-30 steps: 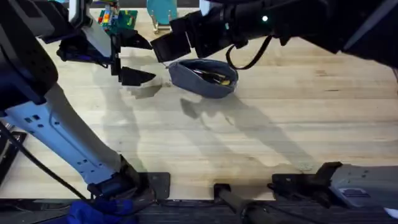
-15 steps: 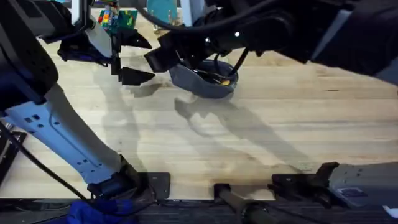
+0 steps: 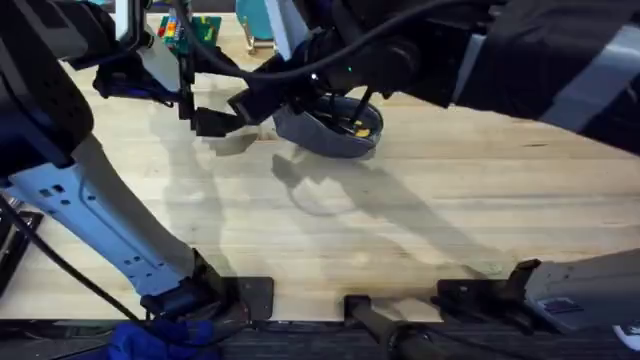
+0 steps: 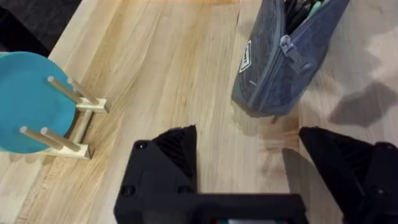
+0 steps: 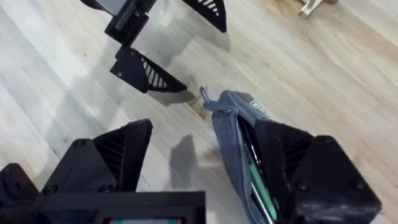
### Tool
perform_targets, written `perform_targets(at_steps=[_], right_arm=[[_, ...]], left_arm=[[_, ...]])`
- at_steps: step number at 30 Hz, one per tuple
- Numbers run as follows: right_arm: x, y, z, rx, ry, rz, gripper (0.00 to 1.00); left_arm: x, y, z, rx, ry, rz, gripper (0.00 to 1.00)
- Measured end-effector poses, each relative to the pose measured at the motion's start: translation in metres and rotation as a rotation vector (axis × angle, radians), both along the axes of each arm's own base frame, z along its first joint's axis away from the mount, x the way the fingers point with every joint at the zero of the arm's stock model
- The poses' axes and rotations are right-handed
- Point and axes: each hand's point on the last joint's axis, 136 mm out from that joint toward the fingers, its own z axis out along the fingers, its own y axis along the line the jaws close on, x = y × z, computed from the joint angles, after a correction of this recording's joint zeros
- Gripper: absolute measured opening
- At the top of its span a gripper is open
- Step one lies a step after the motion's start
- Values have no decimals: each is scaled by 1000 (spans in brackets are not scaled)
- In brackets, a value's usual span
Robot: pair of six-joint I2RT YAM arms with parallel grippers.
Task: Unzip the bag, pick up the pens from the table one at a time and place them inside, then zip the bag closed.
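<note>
The pencil pouch (image 3: 330, 128) lies toward the far middle of the wooden surface (image 3: 420, 220), its zipper undone and its mouth gaping upward. Inside, the pens (image 5: 256, 180) are already stowed: a green one shows clearly in the right wrist view, with darker sticks beside it, and a touch of yellow shows from overhead. No pen lies loose on the bare wood, so the loading looks finished and closing the zipper is what remains.

The right end effector (image 5: 205, 165) hangs directly over the pouch with its fingers spread wide and nothing between them. One finger sits over the open mouth and the other over the wood beside the pouch, a stance that suits pinching the fabric to steady it, or reaching the slider. The zipper pull (image 5: 204, 95) sticks out at the pouch's end nearest the left arm.

The left end effector (image 4: 249, 168) is also released, its fingers apart and empty, low over the surface just beside that same end of the pouch. It probably waits there to take the pull, though whether a finger touches the fabric is hard to tell. A teal disc on a small wooden peg rack (image 4: 56, 115) stands off to one side, well apart.
</note>
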Motion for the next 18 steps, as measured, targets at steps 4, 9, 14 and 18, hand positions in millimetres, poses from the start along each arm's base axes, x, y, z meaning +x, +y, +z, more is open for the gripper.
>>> perform_targets(at_steps=[4, 9, 14, 18], right_arm=[[1, 0, 0, -2, -5, 0, 996], [3, -2, 0, -12, -16, -10, 995], [4, -3, 0, -15, -21, -11, 996], [4, -3, 0, -19, -23, -7, 996]], left_arm=[[0, 0, 0, 0, -1, 0, 995], [1, -1, 1, -7, -5, 1, 994], [3, -7, 1, -4, -22, -15, 995], [2, -13, -1, -12, -23, -27, 995]])
